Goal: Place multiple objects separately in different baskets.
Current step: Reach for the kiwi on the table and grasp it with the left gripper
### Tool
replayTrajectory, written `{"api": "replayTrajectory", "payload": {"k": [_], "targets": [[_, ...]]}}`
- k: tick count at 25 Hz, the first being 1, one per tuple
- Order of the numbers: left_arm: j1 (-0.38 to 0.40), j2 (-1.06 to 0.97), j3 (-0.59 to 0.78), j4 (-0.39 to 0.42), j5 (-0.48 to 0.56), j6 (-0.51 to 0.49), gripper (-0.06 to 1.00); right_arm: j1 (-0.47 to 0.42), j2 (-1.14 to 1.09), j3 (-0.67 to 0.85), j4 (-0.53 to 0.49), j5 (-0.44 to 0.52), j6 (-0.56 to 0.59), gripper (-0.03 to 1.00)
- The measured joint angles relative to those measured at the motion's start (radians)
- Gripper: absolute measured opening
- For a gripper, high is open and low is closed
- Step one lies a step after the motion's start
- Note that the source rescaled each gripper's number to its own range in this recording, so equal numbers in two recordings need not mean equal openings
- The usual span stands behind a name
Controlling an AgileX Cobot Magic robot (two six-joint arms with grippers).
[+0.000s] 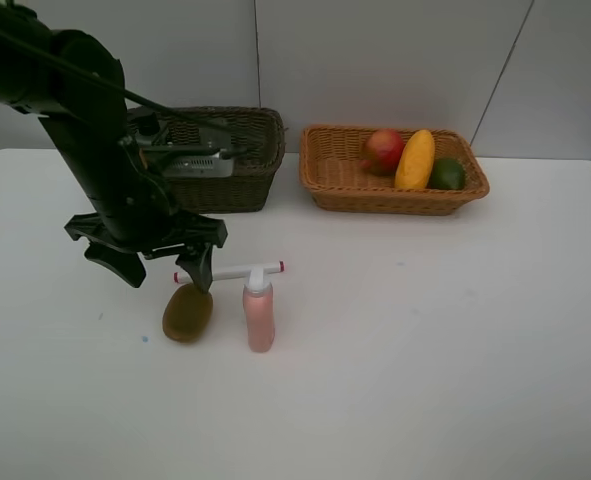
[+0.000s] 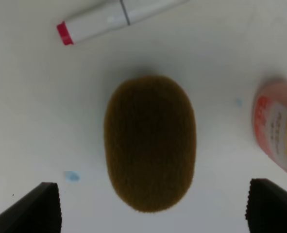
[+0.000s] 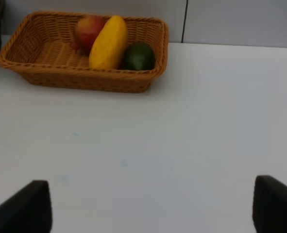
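Brown kiwi [image 2: 150, 143]: a fuzzy, dull olive-brown oval, lying flat on the white table [image 1: 425, 350] in the near-left part of the high view. No bruise or label shows.

Note the relation that governs the pick. The kiwi lies directly below the left gripper [image 1: 165, 272]. Its long axis runs crosswise to the line joining the two fingertips [image 2: 36, 208], so a close would fall across its narrow waist. You see clear table on both flanks of the fruit, and neither fingertip touches it.

The jaws are spread wide and carry nothing.

Neighbours: the small pink bottle [image 1: 259, 312] lies just beside the kiwi on the side toward the table's middle, apart from it. The white marker with red ends [image 1: 230, 271] lies just beyond both, toward the baskets. Judge the bottle the likelier thing to be nudged on the descent.

Farther out: the dark olive-brown basket [image 1: 245, 185] stands behind the left arm. The orange-tan basket [image 1: 395, 205] stands well apart to the right and holds the red pomegranate [image 1: 383, 148], yellow mango [image 1: 416, 158] and green lime [image 1: 447, 174].

The right gripper [image 3: 148, 206] hangs over bare table, jaws spread and empty, well away from the kiwi. The left arm is plainly the nearer.

Since the fruit sits in the tan basket, you may expect the kiwi to go there.
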Motion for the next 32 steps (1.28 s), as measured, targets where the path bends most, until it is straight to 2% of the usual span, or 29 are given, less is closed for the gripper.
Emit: {"api": "replayTrajectory", "payload": {"k": [16, 25, 28, 30, 31, 32], "targets": [[-0.011, 0.166, 0.0, -0.012, -0.089, 0.0, 1.0, 0.0, 0.0, 0.0, 0.0, 0.0, 0.0, 1.0], [-0.011, 0.199, 0.0, -0.013, -0.09, 0.0, 1.0, 0.0, 0.0, 0.0, 0.0, 0.0, 0.0, 1.0], [-0.011, 0.199, 0.0, -0.013, -0.089, 0.0, 0.89, 0.0, 0.0, 0.0, 0.0, 0.0, 0.0, 1.0], [-0.011, 0.199, 0.0, -0.013, -0.089, 0.0, 0.65, 0.0, 0.0, 0.0, 0.0, 0.0, 0.0, 1.0], [-0.011, 0.199, 0.0, -0.013, -0.089, 0.0, 0.61, 0.0, 0.0, 0.0, 0.0, 0.0, 0.0, 1.0], [-0.011, 0.199, 0.0, -0.013, -0.088, 0.0, 0.62, 0.0, 0.0, 0.0, 0.0, 0.0, 0.0, 1.0]]}}
